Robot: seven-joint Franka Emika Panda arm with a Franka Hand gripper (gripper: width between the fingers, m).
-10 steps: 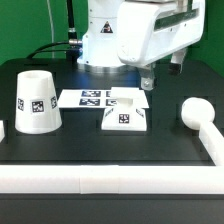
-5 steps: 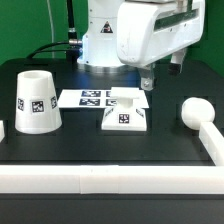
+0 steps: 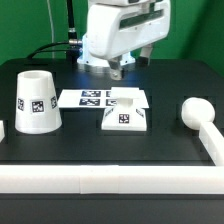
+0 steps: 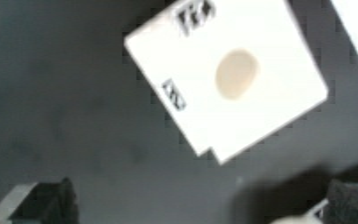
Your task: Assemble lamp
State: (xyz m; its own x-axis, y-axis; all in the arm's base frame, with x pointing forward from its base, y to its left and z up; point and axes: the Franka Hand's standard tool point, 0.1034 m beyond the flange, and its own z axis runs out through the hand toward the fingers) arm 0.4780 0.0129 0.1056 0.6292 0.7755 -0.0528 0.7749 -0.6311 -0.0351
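Note:
The white cone shade (image 3: 36,100) stands at the exterior view's left, tag facing front. The low square base (image 3: 125,115) sits mid-table with a round socket on top; it also shows in the wrist view (image 4: 226,78), seen from above. The ball-headed bulb (image 3: 192,110) lies at the exterior view's right against the white wall. My gripper (image 3: 118,72) hangs above the table to the front right of the base. In the wrist view its fingers (image 4: 44,202) stand wide apart with nothing held between them, so it is open and empty.
The marker board (image 3: 88,98) lies flat behind the base. A white raised wall (image 3: 110,180) runs along the front edge and up the exterior view's right side (image 3: 212,145). The arm's white body fills the back.
My arm has swung toward the exterior view's left and the gripper has moved from nearer the bulb toward the base's front right. The parts have not moved.

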